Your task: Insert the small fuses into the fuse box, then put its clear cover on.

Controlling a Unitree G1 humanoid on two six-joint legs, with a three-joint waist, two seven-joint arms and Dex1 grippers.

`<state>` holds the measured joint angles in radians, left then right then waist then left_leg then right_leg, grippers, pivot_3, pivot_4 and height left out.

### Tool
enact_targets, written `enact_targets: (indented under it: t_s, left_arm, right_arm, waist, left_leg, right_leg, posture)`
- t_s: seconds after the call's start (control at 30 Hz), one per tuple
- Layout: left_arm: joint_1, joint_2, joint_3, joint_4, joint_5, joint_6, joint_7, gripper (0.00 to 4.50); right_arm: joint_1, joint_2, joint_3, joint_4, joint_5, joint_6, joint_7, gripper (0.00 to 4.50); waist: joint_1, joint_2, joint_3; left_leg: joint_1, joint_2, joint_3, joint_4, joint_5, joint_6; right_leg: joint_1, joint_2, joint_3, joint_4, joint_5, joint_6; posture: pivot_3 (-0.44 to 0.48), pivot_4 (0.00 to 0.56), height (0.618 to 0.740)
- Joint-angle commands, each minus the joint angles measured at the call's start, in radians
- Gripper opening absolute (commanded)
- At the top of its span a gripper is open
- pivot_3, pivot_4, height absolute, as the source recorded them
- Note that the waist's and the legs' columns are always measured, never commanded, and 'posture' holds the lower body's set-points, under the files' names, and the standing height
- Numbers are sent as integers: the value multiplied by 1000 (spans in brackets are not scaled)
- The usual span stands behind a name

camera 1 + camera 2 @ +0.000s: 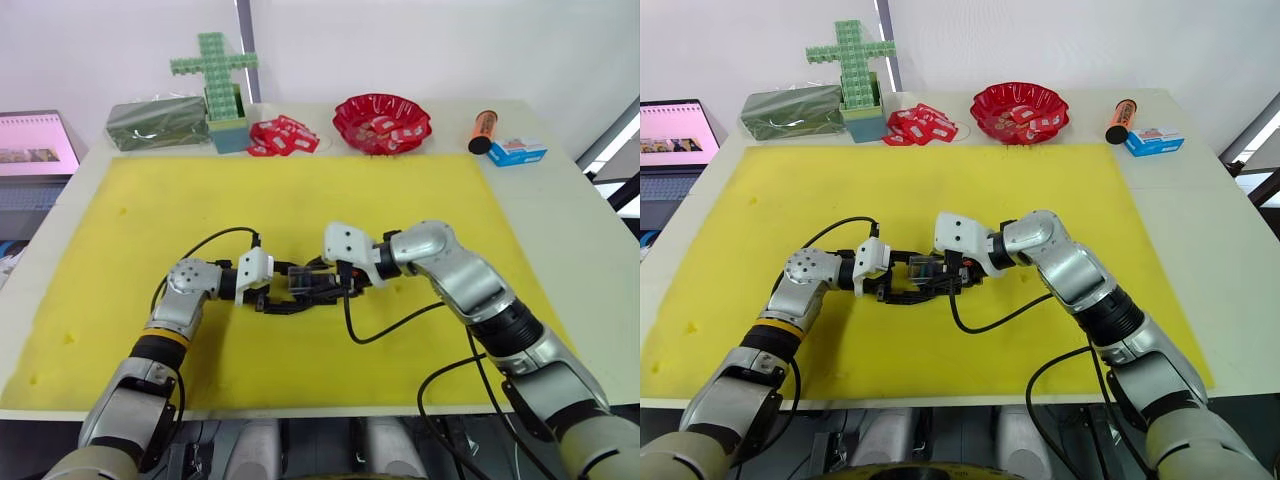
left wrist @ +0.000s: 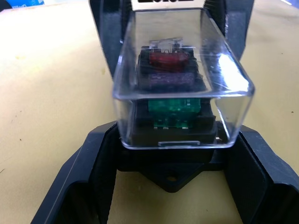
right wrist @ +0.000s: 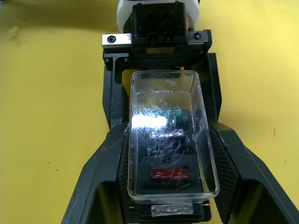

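Closest to the lens, the clear cover [image 2: 180,79] sits over the fuse box [image 2: 170,133], which is held between the grippers above the middle of the yellow mat [image 1: 300,200]. Through the cover three small fuses can be counted: one green [image 2: 174,106], one purplish [image 2: 166,80] and one red [image 2: 167,58]; a fourth cannot be made out. One box, one cover.

The cover looks like thin, stiff, smooth plastic: light, likely slippery, and probably easy to scratch or crack if squeezed hard. Its long side walls seem the best place to take hold, pressing evenly so it does not tip. The box is rigid and light enough to shift unless braced.

Either side of the box, the left gripper [image 1: 278,295] and the right gripper [image 1: 330,285] meet at it. In each wrist view the black fingers flank the box and cover closely and hold them.

Beyond the box, at the mat's far edge, lie one green block cross [image 1: 215,75], a pile of red-white packets [image 1: 282,136], one red bowl [image 1: 382,122], one orange marker [image 1: 482,131] and one blue carton [image 1: 517,152].
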<state>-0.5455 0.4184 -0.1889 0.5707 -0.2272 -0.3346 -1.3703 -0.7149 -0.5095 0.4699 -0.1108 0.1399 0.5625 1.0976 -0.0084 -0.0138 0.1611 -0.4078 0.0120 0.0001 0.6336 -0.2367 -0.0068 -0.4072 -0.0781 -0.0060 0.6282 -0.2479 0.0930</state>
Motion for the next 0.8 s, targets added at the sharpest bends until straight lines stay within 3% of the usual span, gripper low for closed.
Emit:
enact_targets:
  t_s: [0.03, 0.8]
  left_arm:
    - [4, 0, 9, 4, 8, -6, 4, 2812]
    - [10, 6, 14, -3, 4, 2, 7, 2812]
  right_arm:
    - [3, -12, -5, -48, -10, 13, -5, 1813]
    - [53, -20, -41, -41, -17, -12, -67, 1813]
  waist:
    - [0, 0, 0]
    - [0, 0, 0]
  left_leg:
    - [0, 0, 0, 0, 0, 0]
    - [0, 0, 0, 0, 0, 0]
  right_leg:
    - [0, 0, 0, 0, 0, 0]
    - [0, 0, 0, 0, 0, 0]
  posture:
    - [0, 150, 740]
    - [0, 150, 740]
